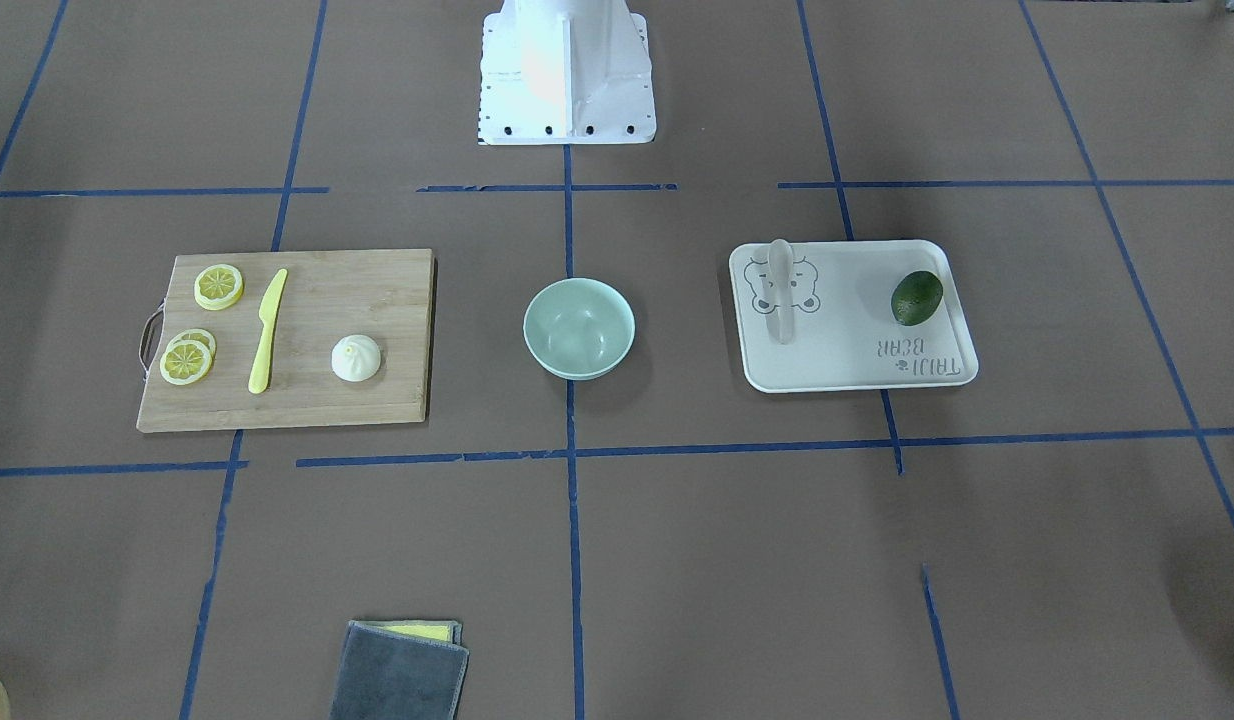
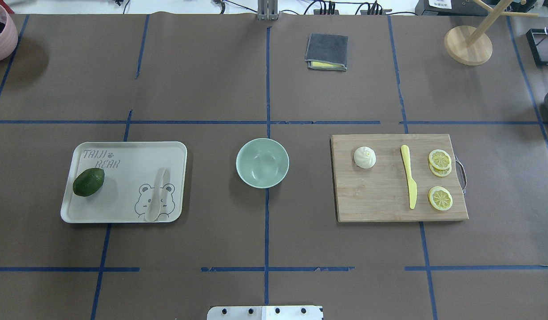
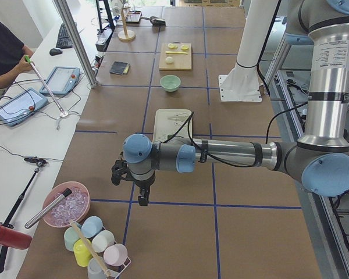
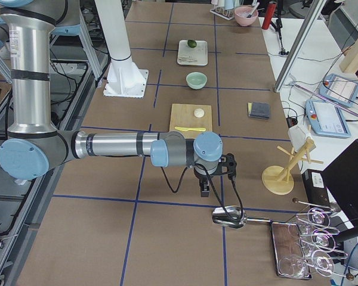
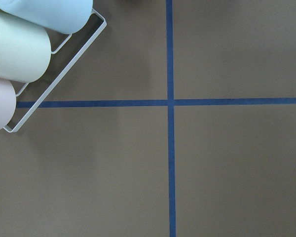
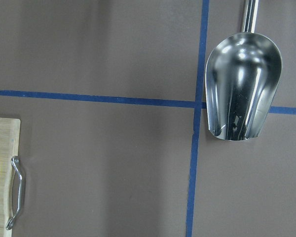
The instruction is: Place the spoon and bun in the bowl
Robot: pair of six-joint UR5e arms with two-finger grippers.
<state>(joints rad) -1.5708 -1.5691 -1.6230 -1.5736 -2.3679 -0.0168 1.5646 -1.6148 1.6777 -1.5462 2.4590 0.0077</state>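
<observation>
Jaws unreadable; knife [image 2: 408, 182] near bun [image 2: 364, 157]; avocado [image 2: 88, 182], spoon [image 2: 156, 198] share tray [image 2: 123, 200].

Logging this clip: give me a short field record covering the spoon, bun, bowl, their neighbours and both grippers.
spoon: lying on the white bear tray, across the bear drawing
bun: upright on the wooden cutting board
bowl: between tray and board, empty
tray neighbour: avocado
board neighbours: yellow knife, lemon slices
left gripper: beyond the tray's end; jaws cannot be judged
right gripper: beyond the board's end, near a metal scoop; jaws cannot be judged
</observation>
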